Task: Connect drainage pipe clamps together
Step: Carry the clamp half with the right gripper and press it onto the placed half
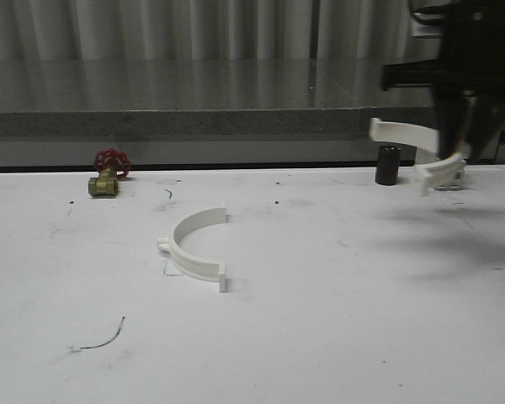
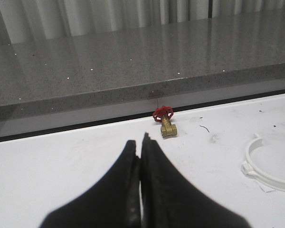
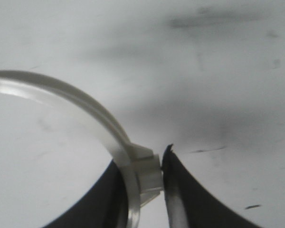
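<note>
**A:** Setting: a white, scuffed bench (image 1: 320,337) in front of a grey speckled ledge (image 1: 194,93) and a corrugated wall. Where are the two drainage pipe clamps?

**B:** One half-ring clamp (image 1: 198,246) lies flat on the bench near the middle, its open side facing right. The other half-ring clamp (image 1: 417,151) hangs above the bench at the far right, tilted, carried by the right gripper (image 3: 149,190), just beside a small dark cylinder (image 1: 388,165).

**A:** State of the fingers?

**B:** The right fingers (image 3: 180,199) pinch the lifted clamp at a tab on the band. The left gripper (image 2: 140,156) is pressed together on nothing, pointing toward a brass valve with a red handwheel (image 2: 165,122).

**A:** Handling properties?

**B:** Judged thin, light and rigid plastic, probably smooth. The grip sits off-centre, so the band may pivot. The flat end flanges must meet squarely; the resting half likely slides unless steadied.
</note>
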Controlling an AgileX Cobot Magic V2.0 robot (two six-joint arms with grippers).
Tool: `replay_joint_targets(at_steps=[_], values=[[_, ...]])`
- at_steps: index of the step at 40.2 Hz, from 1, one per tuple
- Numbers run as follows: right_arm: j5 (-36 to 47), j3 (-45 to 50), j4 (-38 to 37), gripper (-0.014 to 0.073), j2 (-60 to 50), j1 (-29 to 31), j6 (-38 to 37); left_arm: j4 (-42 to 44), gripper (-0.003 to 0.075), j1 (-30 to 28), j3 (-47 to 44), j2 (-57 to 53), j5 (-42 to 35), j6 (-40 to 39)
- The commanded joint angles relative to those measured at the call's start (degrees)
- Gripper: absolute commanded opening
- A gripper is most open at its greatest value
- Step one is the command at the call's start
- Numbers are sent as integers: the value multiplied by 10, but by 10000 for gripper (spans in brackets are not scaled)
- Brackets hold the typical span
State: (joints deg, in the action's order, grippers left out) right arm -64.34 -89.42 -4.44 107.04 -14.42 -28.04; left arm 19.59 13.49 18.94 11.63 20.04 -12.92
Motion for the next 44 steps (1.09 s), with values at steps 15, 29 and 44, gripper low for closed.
replay_joint_targets(at_steps=[15, 29, 44], values=[[61, -19, -8, 109, 23, -158, -157, 4, -20, -1, 16, 5, -45, -1], [59, -86, -4, 109, 92, -177, -170, 4, -20, -1, 16, 5, -45, -1], [60, -114, -17, 109, 127, -176, -170, 4, -20, -1, 16, 5, -45, -1]])
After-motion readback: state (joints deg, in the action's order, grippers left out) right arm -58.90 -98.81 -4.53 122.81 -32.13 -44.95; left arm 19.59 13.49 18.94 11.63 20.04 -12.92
